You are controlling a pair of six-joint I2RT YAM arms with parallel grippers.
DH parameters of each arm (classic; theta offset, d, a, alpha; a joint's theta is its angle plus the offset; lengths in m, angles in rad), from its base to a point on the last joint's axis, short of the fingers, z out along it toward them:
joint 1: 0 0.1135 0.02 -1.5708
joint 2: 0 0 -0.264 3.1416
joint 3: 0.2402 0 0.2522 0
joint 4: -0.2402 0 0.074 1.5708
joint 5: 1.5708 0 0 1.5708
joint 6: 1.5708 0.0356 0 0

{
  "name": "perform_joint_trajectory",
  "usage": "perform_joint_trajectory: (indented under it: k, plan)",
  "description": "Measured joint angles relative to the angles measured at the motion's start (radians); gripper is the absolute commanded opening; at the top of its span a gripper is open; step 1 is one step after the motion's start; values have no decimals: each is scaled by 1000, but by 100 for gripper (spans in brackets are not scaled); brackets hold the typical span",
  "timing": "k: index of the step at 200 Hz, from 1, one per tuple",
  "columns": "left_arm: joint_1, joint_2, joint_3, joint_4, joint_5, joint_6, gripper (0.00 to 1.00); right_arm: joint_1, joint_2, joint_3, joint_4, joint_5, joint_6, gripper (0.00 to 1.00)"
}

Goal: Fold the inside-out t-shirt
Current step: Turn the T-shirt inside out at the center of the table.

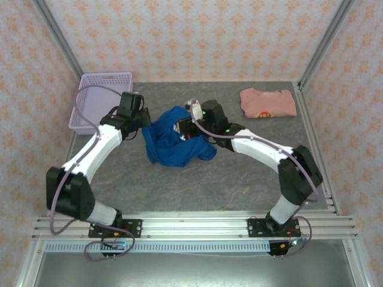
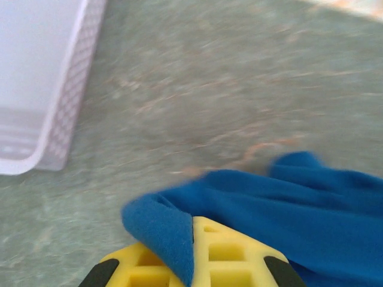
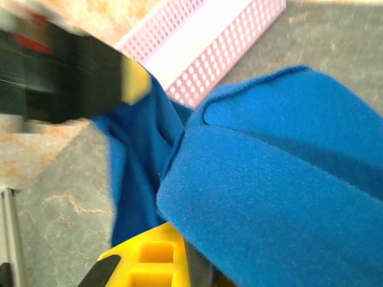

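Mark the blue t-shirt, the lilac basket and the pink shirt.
blue t-shirt (image 1: 172, 149): top external view, bunched middle
lilac basket (image 1: 106, 76): top external view, far rim
pink shirt (image 1: 267, 103): top external view, folded middle

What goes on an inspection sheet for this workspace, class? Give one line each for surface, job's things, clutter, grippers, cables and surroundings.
Surface: grey table, no spills seen.
Job's things: blue t-shirt bunched in a heap mid-table, not yet folded.
Clutter: pink shirt, folded, at the far right; lilac basket at the far left.
Grippers: left gripper and right gripper both shut on the t-shirt's far edge.
Cables: cable loops from the left arm over the basket.
Surroundings: patterned peach walls and a metal frame.
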Motion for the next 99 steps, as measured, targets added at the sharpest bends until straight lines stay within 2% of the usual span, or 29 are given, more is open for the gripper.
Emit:
perform_joint_trajectory:
  k: [10, 16, 31, 47, 59, 76, 99]
  plan:
    - [18, 47, -16, 0, -14, -8, 0, -28, -55, -19, 10, -17, -3, 0]
    - [24, 65, -31, 0, -14, -11, 7, -46, -87, -26, 19, -26, -3, 0]
    - [23, 74, -86, 5, 1, -14, 35, -84, -142, -32, 47, -46, -3, 0]
    - [-1, 6, -174, 29, 48, -11, 64, -95, -162, -31, 66, -62, -12, 0]
    - [-31, -101, -237, 49, 78, -2, 77, -92, -161, -32, 63, -71, -24, 0]
    - [-82, -295, -297, 121, 135, 11, 87, -90, -159, -34, 39, -83, -43, 0]
    - [-119, -426, -310, 262, 237, 51, 89, -90, -155, -34, 16, -102, -69, 0]
